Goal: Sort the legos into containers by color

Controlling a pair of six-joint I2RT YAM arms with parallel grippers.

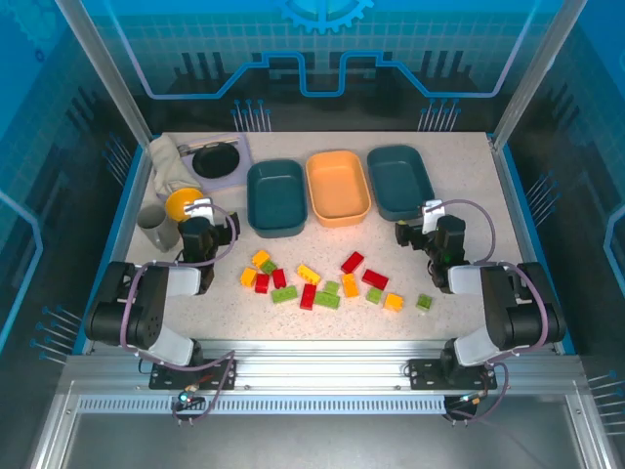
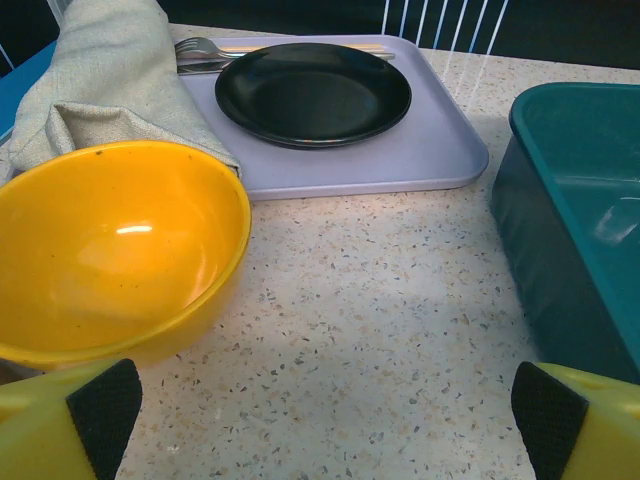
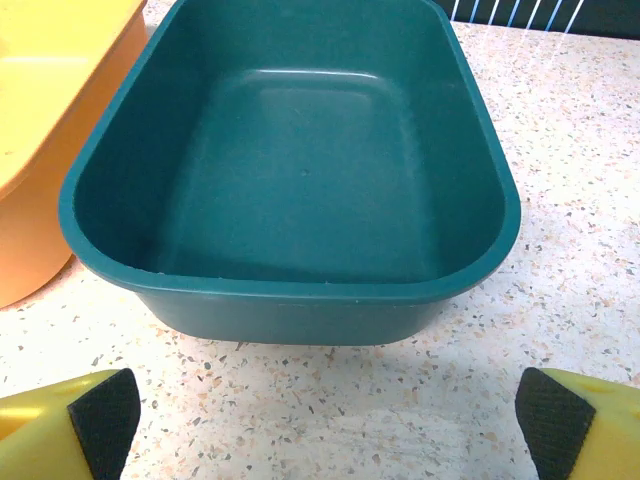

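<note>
Top view: legos (image 1: 327,281) lie scattered at 6 o'clock of a row of left teal tray (image 1: 275,197), orange tray (image 1: 338,186) and right teal tray (image 1: 399,182). The left gripper (image 1: 207,233) sits at 9 o'clock of the pile, the right gripper (image 1: 432,233) at 3.
Left wrist: jaws wide apart, empty; bowl (image 2: 110,250) at 9, plate (image 2: 313,92) at 12, left teal tray at 3.
Right wrist: jaws wide apart, empty; right teal tray at 12
</note>
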